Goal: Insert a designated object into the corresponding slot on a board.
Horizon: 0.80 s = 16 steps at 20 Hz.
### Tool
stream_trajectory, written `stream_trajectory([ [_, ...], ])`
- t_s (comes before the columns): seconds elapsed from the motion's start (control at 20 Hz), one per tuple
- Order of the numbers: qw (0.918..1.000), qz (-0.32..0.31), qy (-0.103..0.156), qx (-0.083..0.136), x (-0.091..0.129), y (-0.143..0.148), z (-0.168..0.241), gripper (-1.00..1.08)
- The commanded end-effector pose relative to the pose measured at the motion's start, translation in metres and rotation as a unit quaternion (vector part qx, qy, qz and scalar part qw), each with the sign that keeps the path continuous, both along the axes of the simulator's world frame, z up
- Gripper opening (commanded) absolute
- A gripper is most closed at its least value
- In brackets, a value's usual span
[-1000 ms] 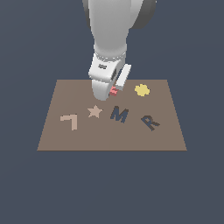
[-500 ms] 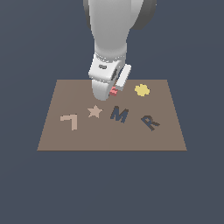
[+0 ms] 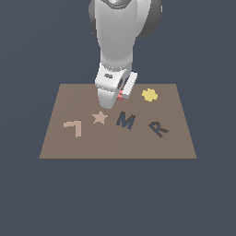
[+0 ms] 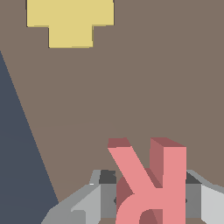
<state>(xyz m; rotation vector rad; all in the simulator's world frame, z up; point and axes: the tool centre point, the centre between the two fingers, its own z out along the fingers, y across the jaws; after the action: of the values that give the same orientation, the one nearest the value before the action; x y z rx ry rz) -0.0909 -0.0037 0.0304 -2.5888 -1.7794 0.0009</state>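
Red R piece (image 4: pixel 151 183) between gripper (image 4: pixel 148 199) fingers

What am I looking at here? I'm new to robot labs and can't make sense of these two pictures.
These are simulator renders of one white robot arm. The exterior view looks at the whole scene; the wrist view comes from a camera on the arm's wrist. A flat brown rectangular board carries a tan L shape, a tan star, a dark blue M and a dark grey-brown R-shaped recess. A yellow flower-shaped piece lies near the far edge. The hand sits around a pinkish-red R-shaped block, its grey fingers on either side.
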Motion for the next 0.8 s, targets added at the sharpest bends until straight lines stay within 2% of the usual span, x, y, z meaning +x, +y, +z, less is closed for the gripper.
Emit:
stream_trajectory([
  [0.0,1.0000,0.000,0.000,0.000,0.0001,0.0000,-0.0005,-1.00],
  [0.75,1.0000,0.000,0.000,0.000,0.0005,0.0003,0.0033,-1.00],
])
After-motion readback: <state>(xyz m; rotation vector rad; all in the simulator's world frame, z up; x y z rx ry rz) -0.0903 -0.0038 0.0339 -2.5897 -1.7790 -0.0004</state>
